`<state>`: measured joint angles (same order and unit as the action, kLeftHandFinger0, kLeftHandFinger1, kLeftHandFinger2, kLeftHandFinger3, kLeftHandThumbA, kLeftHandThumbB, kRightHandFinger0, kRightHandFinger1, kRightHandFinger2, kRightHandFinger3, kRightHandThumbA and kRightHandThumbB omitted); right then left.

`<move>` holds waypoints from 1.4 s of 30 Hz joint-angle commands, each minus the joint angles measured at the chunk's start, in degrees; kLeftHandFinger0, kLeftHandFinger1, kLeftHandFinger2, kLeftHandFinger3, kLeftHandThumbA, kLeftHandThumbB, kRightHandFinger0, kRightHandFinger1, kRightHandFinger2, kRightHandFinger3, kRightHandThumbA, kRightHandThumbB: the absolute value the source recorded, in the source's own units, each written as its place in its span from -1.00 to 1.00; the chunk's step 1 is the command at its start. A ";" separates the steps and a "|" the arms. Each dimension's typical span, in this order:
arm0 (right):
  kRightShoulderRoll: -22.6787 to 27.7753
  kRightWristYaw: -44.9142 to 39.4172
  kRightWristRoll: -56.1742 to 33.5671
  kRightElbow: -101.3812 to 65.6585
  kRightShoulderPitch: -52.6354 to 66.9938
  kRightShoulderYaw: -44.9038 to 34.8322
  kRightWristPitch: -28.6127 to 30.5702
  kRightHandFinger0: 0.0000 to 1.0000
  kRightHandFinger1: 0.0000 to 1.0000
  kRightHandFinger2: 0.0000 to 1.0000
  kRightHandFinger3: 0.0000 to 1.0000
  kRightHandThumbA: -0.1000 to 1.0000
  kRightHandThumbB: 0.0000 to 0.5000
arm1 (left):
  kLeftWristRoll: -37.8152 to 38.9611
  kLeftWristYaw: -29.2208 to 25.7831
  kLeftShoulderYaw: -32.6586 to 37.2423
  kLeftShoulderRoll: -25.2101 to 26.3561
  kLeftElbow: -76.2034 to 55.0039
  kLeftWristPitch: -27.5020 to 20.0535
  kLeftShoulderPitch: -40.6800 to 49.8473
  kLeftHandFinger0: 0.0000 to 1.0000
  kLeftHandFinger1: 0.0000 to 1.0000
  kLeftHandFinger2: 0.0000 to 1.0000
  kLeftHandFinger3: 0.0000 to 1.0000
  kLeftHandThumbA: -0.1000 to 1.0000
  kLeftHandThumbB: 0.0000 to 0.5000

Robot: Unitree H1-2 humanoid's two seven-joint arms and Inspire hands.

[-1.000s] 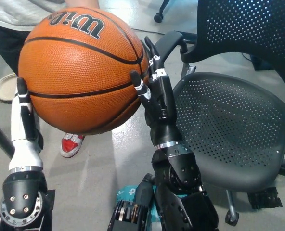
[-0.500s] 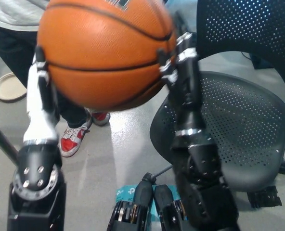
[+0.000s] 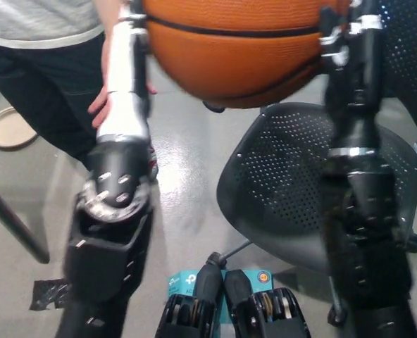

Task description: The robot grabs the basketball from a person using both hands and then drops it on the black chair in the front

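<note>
Clamping the basketball [image 3: 240,49], apparently, left robot hand [image 3: 127,70] and right robot hand [image 3: 353,63] above chair [image 3: 279,183].

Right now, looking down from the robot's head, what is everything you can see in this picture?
Orange basketball with black seams: one, top middle, held between both robot hands, above the chair's front edge.
Black perforated office chair: one, right.
Round beige disc: one, on the floor, far left.
Teal packet: one, bottom middle.
Dark slanted pole: one, lower left.
Person in grey top and dark trousers: one, upper left, hand hanging down.
White left hand: on the ball's left side.
Black right hand: on its right side.
</note>
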<state>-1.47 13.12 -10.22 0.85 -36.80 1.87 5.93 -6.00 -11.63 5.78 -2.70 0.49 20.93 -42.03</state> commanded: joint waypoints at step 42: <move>2.29 -12.24 -16.85 29.78 -0.32 -10.34 -2.26 1.00 1.00 1.00 1.00 1.00 -0.08 | -1.43 7.43 6.56 -13.21 67.85 -18.96 -24.52 1.00 1.00 1.00 1.00 1.00 -0.31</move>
<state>2.38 11.35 -27.15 30.19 -30.61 -11.39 0.08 -5.12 -12.45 8.81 -11.02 68.64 6.72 -60.00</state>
